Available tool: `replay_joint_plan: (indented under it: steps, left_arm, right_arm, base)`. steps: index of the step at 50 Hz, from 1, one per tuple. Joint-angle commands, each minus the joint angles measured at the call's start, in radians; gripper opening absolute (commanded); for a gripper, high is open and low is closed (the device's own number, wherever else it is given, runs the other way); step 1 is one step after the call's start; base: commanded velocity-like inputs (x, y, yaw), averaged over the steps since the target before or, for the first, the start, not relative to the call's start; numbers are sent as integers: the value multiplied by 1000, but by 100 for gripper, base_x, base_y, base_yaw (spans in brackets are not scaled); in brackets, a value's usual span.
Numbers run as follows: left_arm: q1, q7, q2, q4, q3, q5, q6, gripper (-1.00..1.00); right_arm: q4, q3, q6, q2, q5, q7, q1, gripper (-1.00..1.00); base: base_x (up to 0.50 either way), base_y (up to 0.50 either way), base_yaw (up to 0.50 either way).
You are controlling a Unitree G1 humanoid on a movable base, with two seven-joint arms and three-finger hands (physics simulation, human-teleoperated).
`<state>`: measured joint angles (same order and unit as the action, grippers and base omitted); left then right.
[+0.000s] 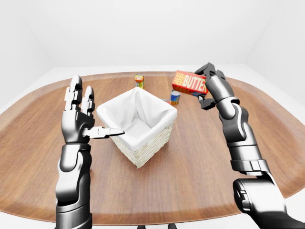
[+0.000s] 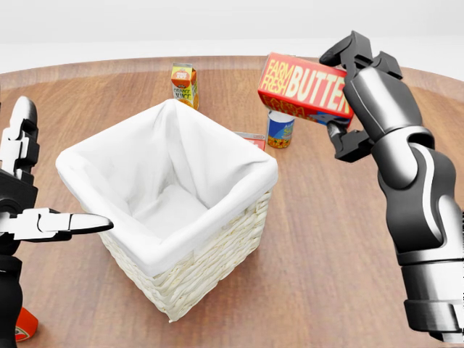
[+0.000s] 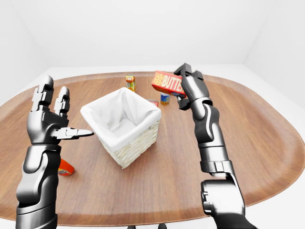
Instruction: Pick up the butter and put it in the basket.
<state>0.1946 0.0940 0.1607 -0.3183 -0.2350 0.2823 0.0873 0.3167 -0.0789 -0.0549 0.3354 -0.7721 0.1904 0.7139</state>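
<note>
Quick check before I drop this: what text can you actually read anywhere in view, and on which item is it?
"FARM FRESH BUTTER": on the red butter box held in the right hand.
"ORANGE JUICE": on the small carton beyond the basket.
Blue can: label too blurred to read.
Red box behind the basket rim: mostly hidden, unreadable.
Red item by the left arm: print too small.

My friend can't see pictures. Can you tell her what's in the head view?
The robot's right hand holds a red butter box in the air, up and right of a white-lined basket. Its left hand waits open beside the basket.
</note>
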Motion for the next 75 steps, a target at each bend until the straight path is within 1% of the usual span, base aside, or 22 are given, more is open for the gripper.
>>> replay_joint_plan:
  steps: [1, 2, 3, 4, 5, 9, 11, 21, 30, 37, 47, 61, 68, 69, 75]
  left_arm:
    - [2, 0, 3, -6, -6, 6, 0, 100]
    - [2, 0, 3, -6, -6, 6, 0, 100]
    - [3, 0, 3, -6, -6, 7, 0, 100]
    - [3, 0, 3, -5, -6, 7, 0, 100]
    - [3, 0, 4, -6, -6, 7, 0, 100]
    - [3, 1, 6, -15, -8, 11, 0, 100]
    - [2, 1, 5, -14, -7, 11, 0, 100]
    - [-3, -1, 4, -10, -12, 14, 0, 100]
    - [-10, -1, 7, -11, -22, 20, 0, 100]
    - [-13, -4, 7, -11, -23, 25, 0, 100]
    - [-28, -7, 5, -23, -30, 34, 0, 100]
    - [-31, -10, 6, -41, -34, 38, 0, 100]
    - [-36, -11, 8, -47, -40, 39, 0, 100]
    - [-36, -10, 7, -47, -41, 40, 0, 100]
    - [-44, -9, 5, -45, -45, 43, 0, 100]
  right_arm:
    - [57, 29, 99, 1, -66, 80, 176, -100]
    - [59, 25, 103, -2, -71, 82, 178, -100]
    - [69, 34, 127, -4, -86, 82, 188, -100]
    - [74, 38, 142, -4, -101, 85, 193, -100]
    - [83, 44, 142, -2, -127, 71, 202, -100]
    - [126, 49, 142, -15, -168, 80, 246, -100]
    - [157, 58, 142, -23, -190, 52, 261, -100]
    - [152, 70, 142, -59, -212, 147, 345, -100]
    - [156, 102, 142, -115, -255, 195, 367, -100]
    - [152, 127, 142, -162, -288, 265, 366, -100]
    - [146, 149, 142, -236, -338, 298, 363, -100]
    - [184, 169, 142, -267, -390, 287, 372, -100]
    - [280, 191, 142, -268, -484, 242, 399, -100]
    - [303, 202, 142, -265, -518, 221, 406, -100]
    - [396, 204, 142, -269, -614, 151, 464, -100]
  base:
    - [0, 0, 0]
    - [0, 0, 0]
    - [0, 0, 0]
    - [0, 0, 0]
    - [0, 0, 0]
    - [0, 0, 0]
    - [0, 0, 0]
    - [0, 0, 0]
    - [0, 0, 0]
    - [0, 0, 0]
    - [0, 0, 0]
    - [0, 0, 0]
    - [0, 0, 0]
    - [0, 0, 0]
    - [0, 0, 0]
